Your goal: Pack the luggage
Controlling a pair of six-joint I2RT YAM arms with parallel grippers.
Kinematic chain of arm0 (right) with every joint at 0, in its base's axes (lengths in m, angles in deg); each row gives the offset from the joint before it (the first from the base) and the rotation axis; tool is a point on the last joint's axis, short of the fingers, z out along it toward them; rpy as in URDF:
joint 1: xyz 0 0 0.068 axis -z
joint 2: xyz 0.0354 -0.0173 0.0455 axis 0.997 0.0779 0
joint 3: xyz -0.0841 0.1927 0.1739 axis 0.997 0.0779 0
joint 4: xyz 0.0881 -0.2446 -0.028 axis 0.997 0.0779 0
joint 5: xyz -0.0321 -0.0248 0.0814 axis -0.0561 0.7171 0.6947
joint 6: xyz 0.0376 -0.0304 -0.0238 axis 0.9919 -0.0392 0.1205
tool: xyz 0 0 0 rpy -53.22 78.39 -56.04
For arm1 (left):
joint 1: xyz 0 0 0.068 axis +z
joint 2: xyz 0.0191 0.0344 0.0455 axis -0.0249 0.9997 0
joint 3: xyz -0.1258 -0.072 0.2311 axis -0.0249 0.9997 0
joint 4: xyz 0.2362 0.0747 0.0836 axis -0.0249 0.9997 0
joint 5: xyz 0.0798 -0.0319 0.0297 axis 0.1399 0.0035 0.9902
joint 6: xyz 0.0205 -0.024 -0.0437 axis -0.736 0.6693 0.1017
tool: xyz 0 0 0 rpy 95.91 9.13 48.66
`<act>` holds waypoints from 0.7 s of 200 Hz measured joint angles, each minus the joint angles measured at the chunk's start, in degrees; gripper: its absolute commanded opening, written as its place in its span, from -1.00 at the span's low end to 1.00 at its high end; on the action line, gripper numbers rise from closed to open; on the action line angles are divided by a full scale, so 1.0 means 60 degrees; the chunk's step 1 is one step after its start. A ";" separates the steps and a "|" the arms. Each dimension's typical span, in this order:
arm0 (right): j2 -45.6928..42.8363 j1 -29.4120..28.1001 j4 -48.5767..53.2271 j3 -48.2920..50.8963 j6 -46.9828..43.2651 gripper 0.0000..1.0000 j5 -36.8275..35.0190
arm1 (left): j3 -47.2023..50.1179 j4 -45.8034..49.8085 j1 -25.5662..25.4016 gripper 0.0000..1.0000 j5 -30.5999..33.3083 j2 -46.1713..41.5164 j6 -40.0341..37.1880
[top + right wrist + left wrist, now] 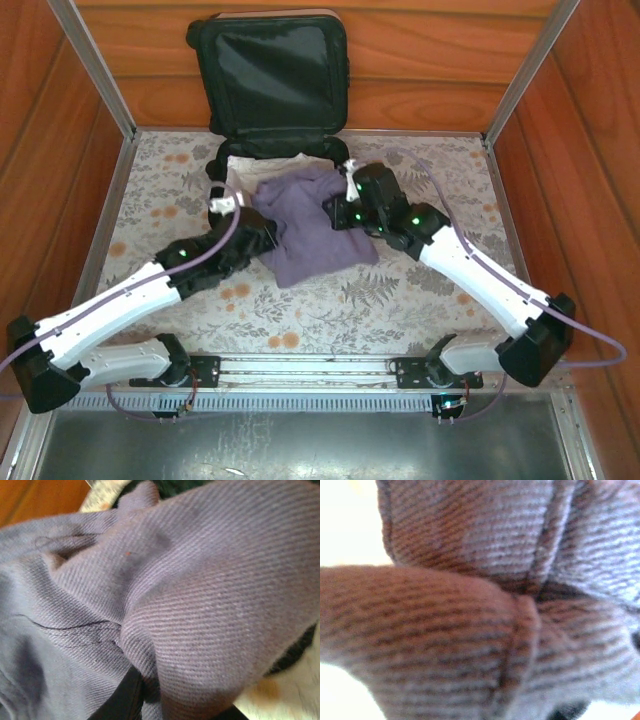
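The luggage (270,70) stands open at the middle of the surface's far edge. Its black-lined lid leans upright against the back wall and its lower half lies flat toward the arms. A folded white shirt (250,165) lies in that lower half. A purple knit garment (310,235) is held up in the air, above the case's near lip and the surface before it.

The left gripper (255,222) presses into the garment's left side and the right gripper (336,210) holds its right. Each wrist camera looks straight into bunched purple cloth (485,605) (200,610), which hides the left fingers and all but the tips of the right. The right gripper is pinched on the fabric. I cannot tell whether the left one is pinched on it too or merely buried in it, though the gathered folds hint at a pinch.

The step in hand looks like moving the garment fully into the case. To do it well, both arms should keep the garment clear of the lip together. They should then carry the cloth toward the far edge at matched speed and lay it flat over the shirt without dragging that askew. The trailing hem must not hang over the rim.

The surface (420,300) wears a pale floral cloth. Wooden panels (430,60) wall in three sides, with metal posts (95,60) at the far corners.
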 measured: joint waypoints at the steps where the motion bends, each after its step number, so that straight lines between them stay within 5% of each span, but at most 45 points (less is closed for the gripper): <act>1: 0.0069 0.0000 -0.0022 -0.0091 -0.0044 -1.00 -0.0004 | -0.0033 0.0011 0.0044 -1.00 -0.0004 0.0000 -0.0047; 52: 0.2331 0.0182 -0.0627 -0.2208 -0.1071 -1.00 0.0142 | -0.1916 0.0732 0.2976 -1.00 -0.1698 0.1195 -0.3461; 140: 0.5512 0.1286 -0.0550 -0.3971 -0.1450 -1.00 0.0783 | -0.3617 0.0692 0.5107 -1.00 -0.4499 0.5213 -0.6196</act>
